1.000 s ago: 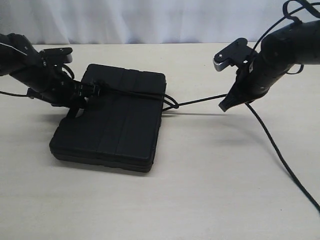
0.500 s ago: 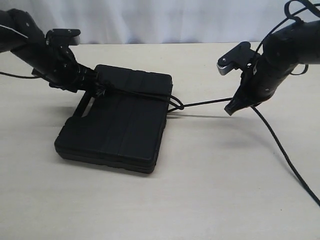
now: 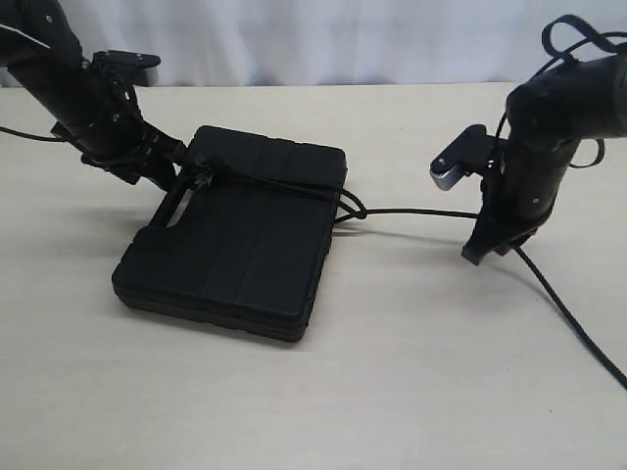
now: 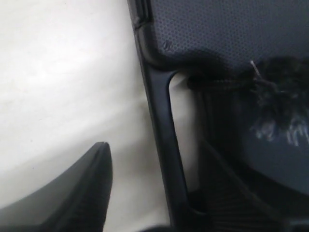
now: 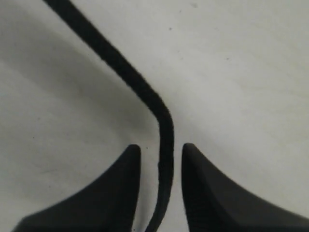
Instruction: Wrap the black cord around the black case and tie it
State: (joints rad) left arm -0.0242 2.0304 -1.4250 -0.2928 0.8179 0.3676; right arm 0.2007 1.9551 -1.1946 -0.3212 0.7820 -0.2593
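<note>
The black case (image 3: 235,240) lies flat on the table, left of centre. The black cord (image 3: 284,186) crosses its top from the frayed knot (image 3: 203,179) at the handle slot to a tie at the right edge (image 3: 350,207), then runs right to my right gripper (image 3: 477,253). In the right wrist view that gripper (image 5: 161,149) is open, and the cord (image 5: 120,67) passes between the fingers with a gap on each side. My left gripper (image 3: 176,164) stands open at the handle corner. In the left wrist view its fingers straddle the handle bar (image 4: 161,145), beside the fuzzy knot (image 4: 280,96).
The black cord's free length (image 3: 568,313) trails from the right gripper across the table toward the front right. A white curtain (image 3: 313,39) closes off the back. The beige tabletop (image 3: 411,372) extends in front of the case.
The left gripper has opened and pulled up at the handle corner. The right gripper has moved right and down and its jaws have parted off the cord.
</note>
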